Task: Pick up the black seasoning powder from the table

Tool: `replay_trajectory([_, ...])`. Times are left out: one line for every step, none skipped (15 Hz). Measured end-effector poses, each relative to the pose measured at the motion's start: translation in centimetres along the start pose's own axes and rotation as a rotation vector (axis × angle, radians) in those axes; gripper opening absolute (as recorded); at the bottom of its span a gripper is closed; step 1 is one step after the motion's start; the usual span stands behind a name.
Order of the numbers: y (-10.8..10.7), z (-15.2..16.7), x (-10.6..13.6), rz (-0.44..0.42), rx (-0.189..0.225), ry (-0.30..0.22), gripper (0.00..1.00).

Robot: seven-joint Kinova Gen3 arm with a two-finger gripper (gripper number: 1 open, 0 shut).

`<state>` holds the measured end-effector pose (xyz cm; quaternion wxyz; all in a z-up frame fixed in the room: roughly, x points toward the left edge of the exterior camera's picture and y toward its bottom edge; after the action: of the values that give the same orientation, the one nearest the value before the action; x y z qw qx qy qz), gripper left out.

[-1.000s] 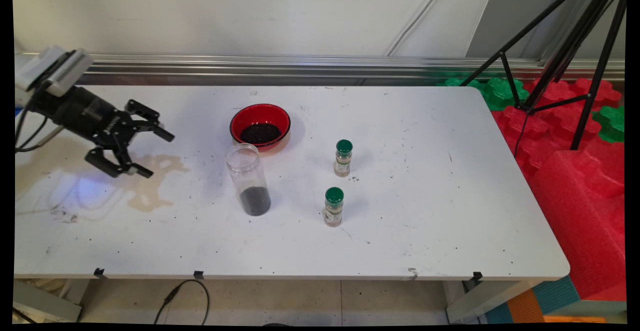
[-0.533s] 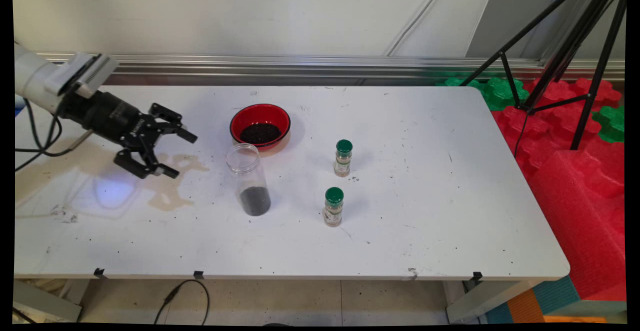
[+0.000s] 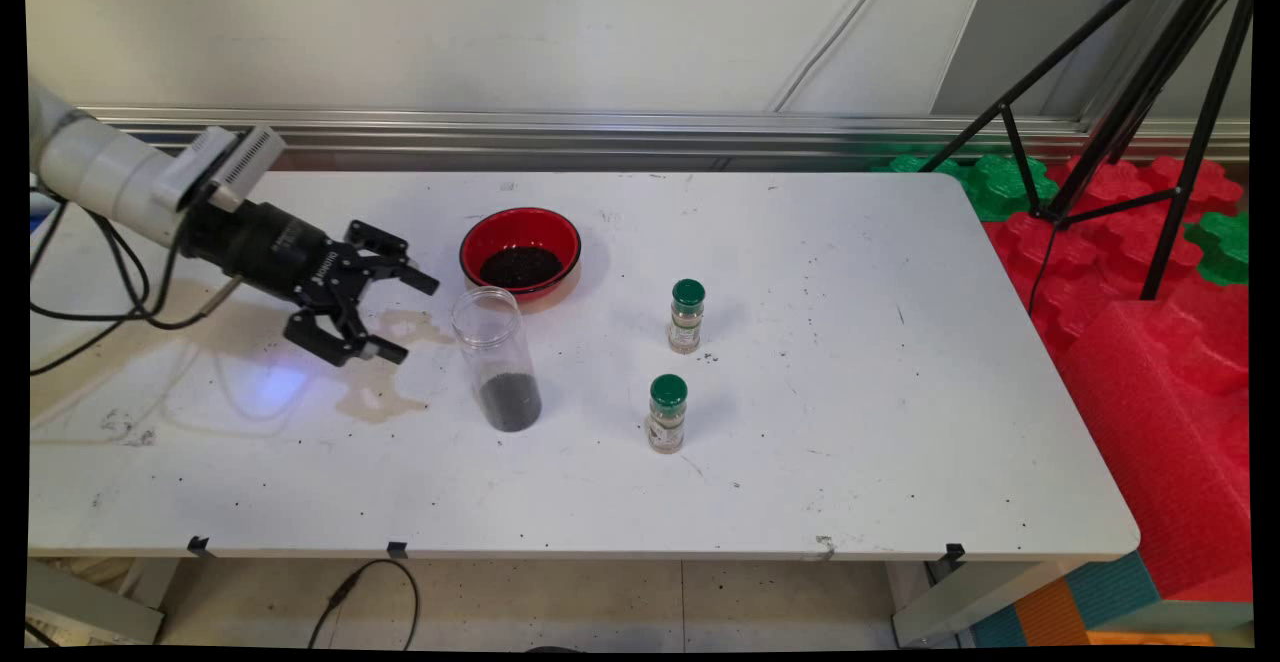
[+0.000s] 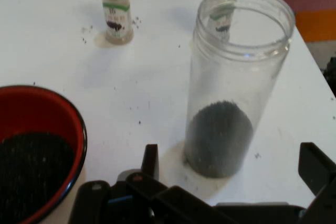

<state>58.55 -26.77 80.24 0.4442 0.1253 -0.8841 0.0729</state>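
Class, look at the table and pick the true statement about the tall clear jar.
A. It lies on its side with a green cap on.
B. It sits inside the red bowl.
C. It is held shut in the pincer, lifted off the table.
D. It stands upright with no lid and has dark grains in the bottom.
D: the clear jar stands upright on the table, mouth open, dark grains at the bottom, and the open pincer is beside it without touching.

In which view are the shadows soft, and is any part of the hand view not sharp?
Main view: the clear jar and both spice bottles throw only faint, soft shadows on the table. Hand view: the hand's linkage at the bottom edge looks soft; the jar is clearer.
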Motion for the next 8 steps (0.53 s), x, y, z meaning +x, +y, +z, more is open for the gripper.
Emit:
replay_trajectory([-0.1, 0.5, -0.2, 0.000, -0.001, 0.010, 1.00])
replay_trajectory([-0.2, 1.1, -0.4, 0.001, -0.003, 0.022, 1.00])
replay_trajectory([-0.2, 1.5, -0.5, 0.002, -0.004, 0.029, 1.00])
replay_trajectory([-0.2, 2.1, -0.8, 0.003, -0.007, 0.040, 1.00])
replay_trajectory([-0.3, 2.4, -1.0, 0.004, -0.010, 0.048, 1.00])
replay_trajectory([-0.3, 3.0, -1.2, 0.007, -0.013, 0.058, 1.00])
replay_trajectory([-0.3, 3.6, -1.5, 0.009, -0.018, 0.070, 1.00])
replay_trajectory([-0.3, 4.1, -1.8, 0.010, -0.021, 0.080, 1.00])
